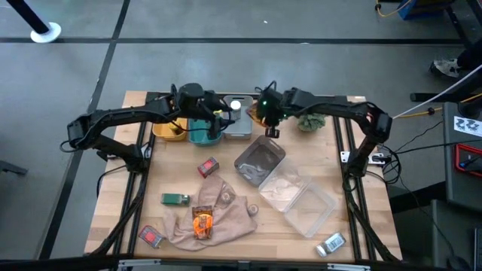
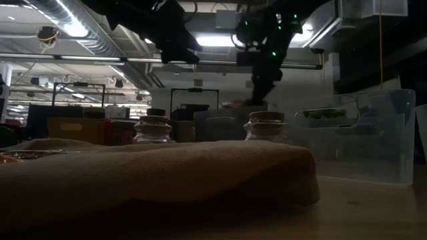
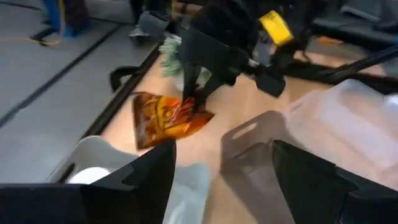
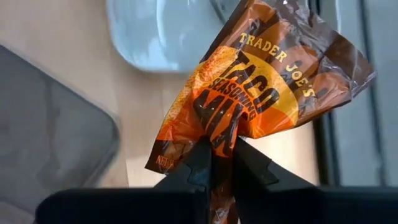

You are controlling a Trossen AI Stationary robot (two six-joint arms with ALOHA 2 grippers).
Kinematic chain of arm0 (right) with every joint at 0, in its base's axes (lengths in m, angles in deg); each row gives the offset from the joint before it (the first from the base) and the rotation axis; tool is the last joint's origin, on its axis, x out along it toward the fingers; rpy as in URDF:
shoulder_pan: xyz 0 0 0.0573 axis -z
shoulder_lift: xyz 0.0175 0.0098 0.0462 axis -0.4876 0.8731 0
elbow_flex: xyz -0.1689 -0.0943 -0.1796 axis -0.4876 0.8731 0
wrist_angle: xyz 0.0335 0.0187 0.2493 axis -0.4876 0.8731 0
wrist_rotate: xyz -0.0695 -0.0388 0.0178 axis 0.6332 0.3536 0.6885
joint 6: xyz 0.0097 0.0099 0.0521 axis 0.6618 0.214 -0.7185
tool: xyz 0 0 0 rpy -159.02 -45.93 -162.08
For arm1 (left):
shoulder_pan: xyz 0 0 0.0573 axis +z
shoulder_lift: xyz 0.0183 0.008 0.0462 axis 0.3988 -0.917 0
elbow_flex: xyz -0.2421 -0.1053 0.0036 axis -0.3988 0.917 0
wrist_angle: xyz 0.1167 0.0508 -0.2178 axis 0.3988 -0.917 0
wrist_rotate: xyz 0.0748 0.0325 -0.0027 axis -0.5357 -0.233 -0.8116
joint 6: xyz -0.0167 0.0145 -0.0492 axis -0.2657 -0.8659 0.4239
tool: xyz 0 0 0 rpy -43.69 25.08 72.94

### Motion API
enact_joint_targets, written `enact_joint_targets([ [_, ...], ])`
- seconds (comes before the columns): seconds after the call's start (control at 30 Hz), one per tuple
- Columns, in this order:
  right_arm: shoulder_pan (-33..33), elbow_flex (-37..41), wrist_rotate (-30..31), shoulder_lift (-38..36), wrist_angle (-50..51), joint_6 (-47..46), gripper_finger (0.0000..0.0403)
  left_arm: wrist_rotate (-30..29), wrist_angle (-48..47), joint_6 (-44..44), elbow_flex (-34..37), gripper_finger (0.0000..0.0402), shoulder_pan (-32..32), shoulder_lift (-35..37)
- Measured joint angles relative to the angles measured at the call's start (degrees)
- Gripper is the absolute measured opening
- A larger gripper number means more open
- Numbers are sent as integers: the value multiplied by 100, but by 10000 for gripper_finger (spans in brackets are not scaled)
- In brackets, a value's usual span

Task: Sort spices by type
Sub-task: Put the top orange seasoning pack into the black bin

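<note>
Sorting of spices, sachet in transit. The right gripper (image 4: 219, 163), near the far edge of the wooden table (image 1: 354, 233), is closed on the lower part of a crinkled orange-brown foil sachet of taco seasoning (image 4: 261, 93), which hangs pinched between the two dark fingers above bare wood. The left gripper (image 3: 224, 177) hovers beside it over the teal plastic tub (image 1: 204, 132) at the far edge, jaws spread wide and holding nothing.

Remaining spices: a second orange-brown sachet (image 1: 202, 222) on the crumpled beige cloth (image 1: 226, 203) near the front edge; a red square packet (image 1: 208, 167) mid-table and another (image 1: 151, 236) at the front left corner; a small green box (image 1: 175, 199) left of the cloth; a white-capped bottle (image 1: 331, 242) at the front right corner.

Execution: the sachet is gripped well into its lower part, so it is best carried level and without abrupt turns, lowered close to its destination before the fingers part, and kept clear of the neighbouring arm. Which container is meant for sachets cannot be judged from these views.

Obscured detail: the left arm covers part of the row of containers along the far edge, so the contents of the yellow tub (image 1: 168, 132) cannot be made out. The low view is dark; two cork-stoppered glass jars (image 2: 153, 129) rise behind the cloth, their contents unreadable. The clear plastic bins (image 1: 301, 199) appear empty.
</note>
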Motion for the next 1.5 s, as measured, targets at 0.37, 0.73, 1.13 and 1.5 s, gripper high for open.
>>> enact_joint_targets([
  [0.37,-1190,-20,1288,-2,-685,529,40,22,-14,788,0,249,66,0],
  [0.73,-1890,-22,1990,-11,-1077,790,40,22,-318,937,0,249,66,0],
  [1.13,-2175,-24,2452,-13,-1629,1241,41,24,-621,855,0,249,-148,0],
  [1.5,-2170,-24,2450,-12,-1839,1378,41,25,-615,449,0,168,-297,0],
])
